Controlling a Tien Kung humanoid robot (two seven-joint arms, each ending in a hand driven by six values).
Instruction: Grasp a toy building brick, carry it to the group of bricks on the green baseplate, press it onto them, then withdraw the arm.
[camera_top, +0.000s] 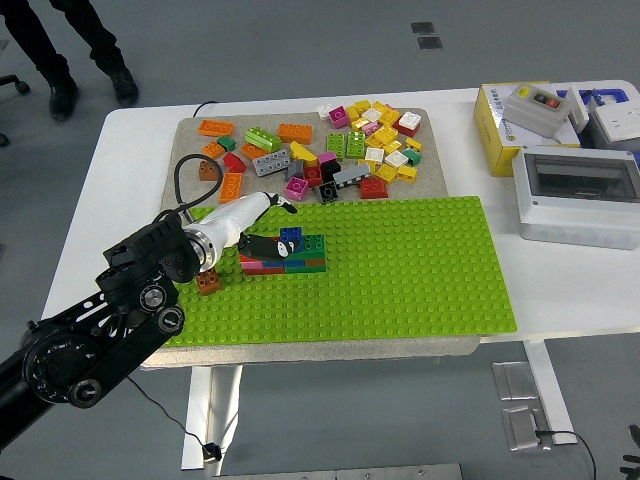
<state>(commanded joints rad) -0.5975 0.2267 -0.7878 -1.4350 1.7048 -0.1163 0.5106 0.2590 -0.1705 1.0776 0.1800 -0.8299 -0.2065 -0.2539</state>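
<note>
The green baseplate (420, 270) lies on a grey mat at the table's front. A small group of bricks (300, 255), red, blue and green, is stuck on its left part. My left hand (278, 226), white with black fingertips, hovers just left of and above the group. Its fingers are spread and hold nothing; one black fingertip (268, 243) lies close to the group's left end. A small brown brick (208, 283) sits on the baseplate's left edge beside my forearm. Several loose bricks (340, 150) lie on the mat behind the baseplate. The right arm is out of view.
A yellow box (497, 130) and a grey electrical enclosure (580, 195) stand at the table's right. A black cable (183, 185) loops up from my wrist. A person's legs (60, 50) show on the floor at the top left.
</note>
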